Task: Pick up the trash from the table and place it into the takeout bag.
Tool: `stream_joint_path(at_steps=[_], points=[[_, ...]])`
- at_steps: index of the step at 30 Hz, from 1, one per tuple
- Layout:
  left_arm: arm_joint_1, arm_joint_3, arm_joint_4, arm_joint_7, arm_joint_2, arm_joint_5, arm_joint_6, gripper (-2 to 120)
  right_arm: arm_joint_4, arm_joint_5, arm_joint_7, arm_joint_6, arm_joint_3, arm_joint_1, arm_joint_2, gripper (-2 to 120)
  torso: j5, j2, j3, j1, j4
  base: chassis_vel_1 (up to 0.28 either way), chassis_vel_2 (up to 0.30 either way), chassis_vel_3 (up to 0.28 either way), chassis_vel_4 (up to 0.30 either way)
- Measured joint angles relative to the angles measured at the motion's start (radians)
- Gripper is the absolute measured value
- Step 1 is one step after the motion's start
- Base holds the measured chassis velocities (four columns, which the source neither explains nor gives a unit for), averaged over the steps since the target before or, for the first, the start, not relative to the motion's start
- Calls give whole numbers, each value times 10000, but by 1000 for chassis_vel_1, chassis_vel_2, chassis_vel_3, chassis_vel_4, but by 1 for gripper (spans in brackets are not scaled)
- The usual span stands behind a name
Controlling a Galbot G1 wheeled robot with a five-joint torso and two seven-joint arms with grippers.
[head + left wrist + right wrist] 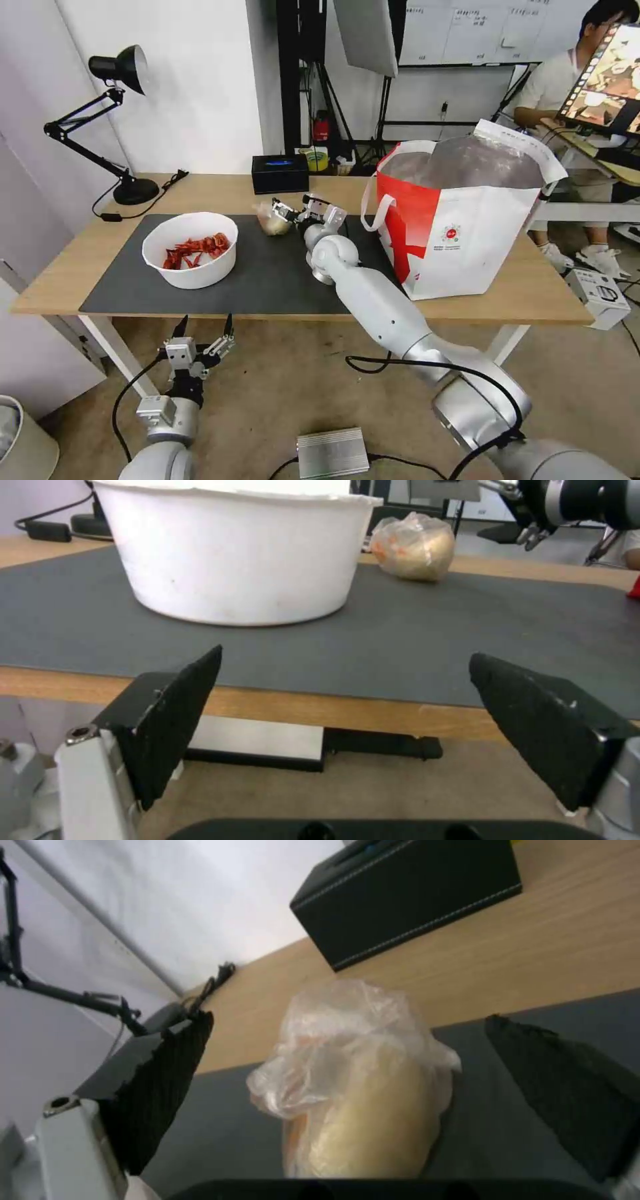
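I have the right gripper [298, 206] over the mat [267, 280], fingers spread wide on either side of the bundle [273, 220] and not touching it. The bundle (clear bag, beige inside) lies on the mat between the bowl [191, 249] and the bag [460, 213], just in front of the tissue box [280, 173]. My left gripper [203, 331] hangs below the table [60, 267] edge near the bowl, fingers open, holding nothing.

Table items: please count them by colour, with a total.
White: 2, bowl and takeout bag
Black: 2, tissue box and desk lamp
Beige: 1, bagged bundle
Dark grey: 1, mat
Total: 6
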Motion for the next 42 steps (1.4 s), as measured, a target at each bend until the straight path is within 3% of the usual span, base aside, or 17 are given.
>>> stream_joint_path(at_steps=[12,19,42], points=[[-66,50,114,10,-48,45,-8,100,-880,-191,-464,-291,-518,677,4,100,0,1,0,0,0,0,0,0,0],[-140,47,273,30,-106,45,-142,100,-1172,-1325,-973,-604,-1149,835,2,100,-1,2,1,0,1,0,0,0,0],[-225,160,434,111,-235,190,-253,100,-1558,-1854,-1220,-766,-1032,626,3,100,0,1,1,0,1,0,0,0,0]])
